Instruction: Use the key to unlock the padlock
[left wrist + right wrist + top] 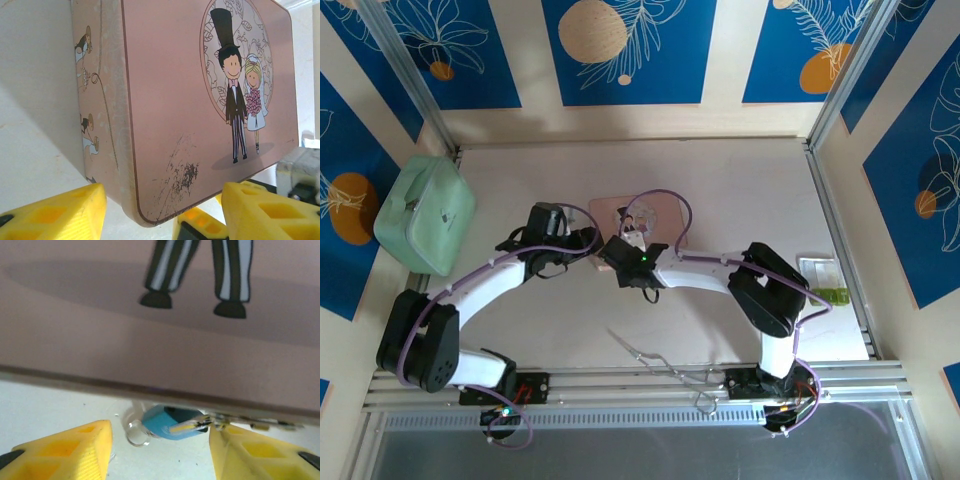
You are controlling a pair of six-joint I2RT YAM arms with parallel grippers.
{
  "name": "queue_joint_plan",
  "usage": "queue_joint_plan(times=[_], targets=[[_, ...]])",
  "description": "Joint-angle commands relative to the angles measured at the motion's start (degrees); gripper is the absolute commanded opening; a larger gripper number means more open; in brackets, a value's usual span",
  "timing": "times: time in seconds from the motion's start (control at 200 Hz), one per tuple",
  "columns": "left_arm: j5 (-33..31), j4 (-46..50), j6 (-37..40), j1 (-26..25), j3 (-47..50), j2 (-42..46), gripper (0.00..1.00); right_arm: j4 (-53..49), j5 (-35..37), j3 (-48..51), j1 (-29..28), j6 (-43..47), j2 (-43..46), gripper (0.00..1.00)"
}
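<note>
padlock (167, 422): blurred, its blue body partly tucked under the rim of the pink tin (160, 355); keyhole not legible
metal streak (250, 424): right of padlock, out of focus, cannot tell what it is
pink tin, wrist views: cropped by frame edges
right gripper (160, 452): cut off at lower edge

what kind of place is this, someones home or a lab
Most likely a robot test cell in a lab, not a home: a left arm and a right arm sit bolted at the edge of a table framed by aluminium rails, with blue leaf-print panels as walls.
</note>
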State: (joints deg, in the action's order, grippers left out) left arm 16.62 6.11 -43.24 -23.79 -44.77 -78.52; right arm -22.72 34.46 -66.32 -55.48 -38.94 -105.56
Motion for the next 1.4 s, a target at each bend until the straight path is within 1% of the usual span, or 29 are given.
queue_joint_plan(times=[0.0,0.09,0.22,0.32,0.455,0.505,0.595,0.84,0.97,1.111,1.156,1.216,1.391], targets=[[1.7,-1.1,-0.1,-0.4,-1.3,-1.0,0.61,5.9,-5.9,3.5,2.0,1.5,2.0,0.54],[1.7,-1.1,0.0,-0.4,-1.4,-1.3,0.59,5.3,-6.3,3.6,3.1,0.2,1.8,0.53],[1.7,-1.5,-0.2,-0.4,-1.3,-1.5,0.58,4.8,-5.4,3.6,3.2,-0.6,1.2,0.53],[1.9,-1.9,-0.4,-0.4,-1.1,-1.7,0.56,4.9,-4.6,3.4,2.8,-1.0,1.1,0.47],[2.0,-2.1,-0.4,-0.4,-0.8,-1.8,0.55,3.2,-2.3,2.2,2.1,-1.5,0.5,0.36],[2.0,-2.0,-0.4,-0.4,-0.8,-1.9,0.55,1.8,-1.5,1.5,1.9,-1.8,-0.1,0.30],[2.0,-2.1,-0.4,-0.4,-0.8,-1.9,0.55,-1.9,0.3,-0.6,1.1,-2.8,-1.4,0.25],[1.7,-2.1,-0.4,-0.4,-0.6,-2.2,0.54,-15.9,5.5,-8.9,-1.2,-6.9,-6.6,0.16],[1.2,-1.6,-0.4,-0.4,-0.6,-2.5,0.55,-22.6,9.4,-12.3,-2.6,-9.2,-9.2,0.16],[0.9,-2.0,-1.0,-0.4,0.1,-3.0,0.55,-23.2,10.6,-13.3,-3.2,-9.3,-10.2,0.21],[0.8,-2.1,-1.1,-0.4,0.3,-3.1,0.54,-21.6,10.0,-12.7,-3.3,-8.4,-9.6,0.23],[0.5,-2.1,-1.2,-0.4,0.4,-3.2,0.54,-16.5,8.1,-10.2,-3.4,-6.0,-7.5,0.26],[0.1,-1.4,-0.8,-0.3,0.0,-3.2,0.54,-3.0,2.6,-1.6,-3.0,-1.2,0.7,0.42]])
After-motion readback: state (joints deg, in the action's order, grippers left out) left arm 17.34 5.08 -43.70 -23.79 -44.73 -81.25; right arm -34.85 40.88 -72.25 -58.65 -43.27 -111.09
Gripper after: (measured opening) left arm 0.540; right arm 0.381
